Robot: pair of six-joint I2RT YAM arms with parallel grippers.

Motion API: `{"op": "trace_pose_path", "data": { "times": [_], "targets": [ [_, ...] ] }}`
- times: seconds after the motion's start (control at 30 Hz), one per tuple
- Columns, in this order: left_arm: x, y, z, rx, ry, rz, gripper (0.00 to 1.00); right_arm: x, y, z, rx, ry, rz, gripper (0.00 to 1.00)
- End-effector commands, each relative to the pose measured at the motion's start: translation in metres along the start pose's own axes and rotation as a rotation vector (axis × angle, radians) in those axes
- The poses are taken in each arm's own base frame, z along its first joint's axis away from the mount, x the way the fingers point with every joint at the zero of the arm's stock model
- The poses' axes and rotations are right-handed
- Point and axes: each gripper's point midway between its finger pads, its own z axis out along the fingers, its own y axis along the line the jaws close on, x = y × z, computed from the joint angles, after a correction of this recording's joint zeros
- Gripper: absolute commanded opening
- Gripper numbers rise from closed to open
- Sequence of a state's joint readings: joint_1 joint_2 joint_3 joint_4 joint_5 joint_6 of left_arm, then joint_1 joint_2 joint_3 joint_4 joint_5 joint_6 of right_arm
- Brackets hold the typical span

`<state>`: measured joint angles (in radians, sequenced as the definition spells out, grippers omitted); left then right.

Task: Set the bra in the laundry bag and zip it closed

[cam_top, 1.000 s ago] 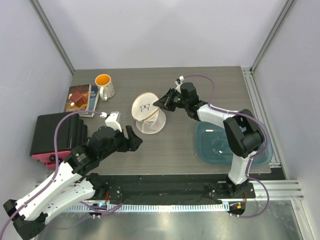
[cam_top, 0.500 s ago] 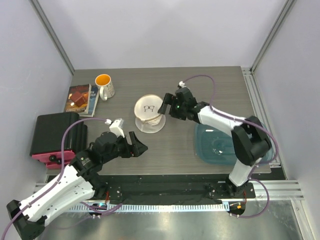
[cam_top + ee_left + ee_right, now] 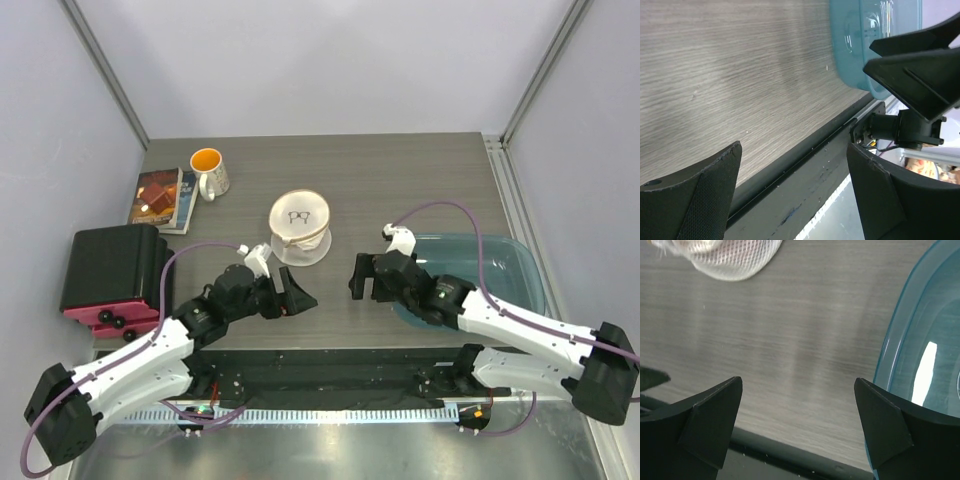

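Note:
The laundry bag (image 3: 299, 225), a white mesh pouch with a tan zipper rim and a small dark glasses mark on its round face, lies at the table's middle. Only its mesh edge (image 3: 735, 260) shows at the top left of the right wrist view. The bra is hidden or out of view. My left gripper (image 3: 296, 292) hangs open near the table's front edge, below the bag, with nothing between its fingers (image 3: 700, 200). Open and empty too, my right gripper (image 3: 362, 278) sits to the right of and below the bag, apart from it.
A teal plastic bin (image 3: 500, 258) sits at the right, beside the right gripper. At the back left are a white mug with an orange inside (image 3: 208, 170) and a book (image 3: 160, 197). A black box (image 3: 108, 265) stands at the left edge.
My right gripper opened, let go of the bag's rim and drew back toward the front edge. My left gripper moved right and toward the front. The bag settled lower on the table.

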<state>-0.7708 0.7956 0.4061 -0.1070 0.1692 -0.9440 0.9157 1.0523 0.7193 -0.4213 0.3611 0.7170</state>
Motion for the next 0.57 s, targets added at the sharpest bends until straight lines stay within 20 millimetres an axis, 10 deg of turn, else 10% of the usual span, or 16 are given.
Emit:
{"op": "trace_pose_path", "data": {
  "times": [0.0, 0.53],
  "targets": [
    [-0.001, -0.021, 0.007, 0.122, -0.016, -0.032, 0.85, -0.018, 0.011, -0.011, -0.065, -0.103, 0.068, 1.00],
    [0.001, -0.030, -0.008, 0.262, -0.088, -0.058, 0.86, -0.016, 0.036, -0.018, -0.291, -0.167, 0.114, 1.00]
  ]
}}
